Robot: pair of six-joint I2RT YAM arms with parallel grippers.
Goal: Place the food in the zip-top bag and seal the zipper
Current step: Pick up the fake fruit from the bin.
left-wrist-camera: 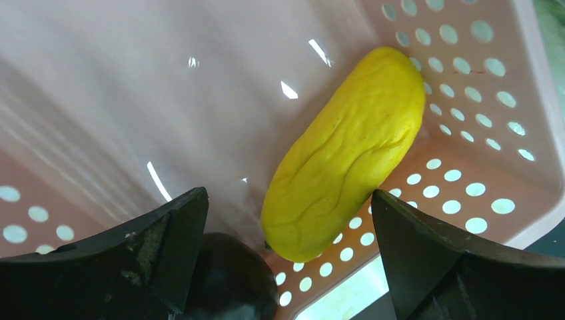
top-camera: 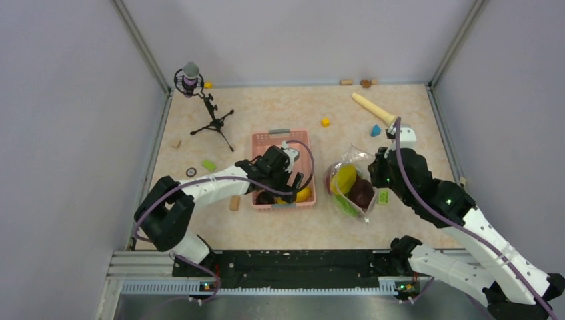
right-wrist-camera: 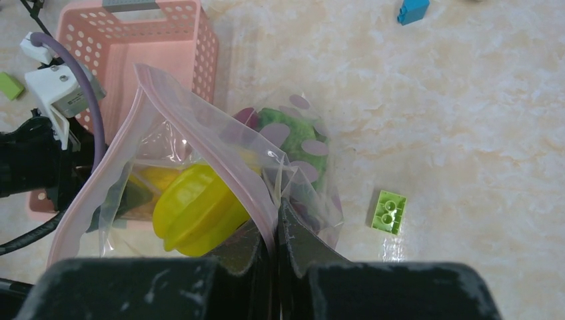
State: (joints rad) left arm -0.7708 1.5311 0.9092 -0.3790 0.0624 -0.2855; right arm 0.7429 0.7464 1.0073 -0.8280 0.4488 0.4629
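The clear zip-top bag (top-camera: 351,181) lies right of the pink basket (top-camera: 283,137), its mouth held open. Inside show a yellow fruit (right-wrist-camera: 196,210), green lettuce (right-wrist-camera: 293,137) and a dark piece (top-camera: 362,192). My right gripper (right-wrist-camera: 274,220) is shut on the bag's pinkish zipper (right-wrist-camera: 200,130) edge and holds it up. My left gripper (left-wrist-camera: 286,230) is open inside the basket (left-wrist-camera: 480,100), its jaws either side of the near end of a long yellow fruit (left-wrist-camera: 346,150). A dark purple-brown piece (left-wrist-camera: 230,283) lies by the left finger.
A lime brick (right-wrist-camera: 389,211) lies right of the bag. A beige rolling pin (top-camera: 373,108), a blue block (top-camera: 376,130) and a yellow block (top-camera: 325,122) lie at the back right. A microphone tripod (top-camera: 212,120) stands at the back left. A green block (top-camera: 209,165) and a wooden block (top-camera: 234,203) lie left of the basket.
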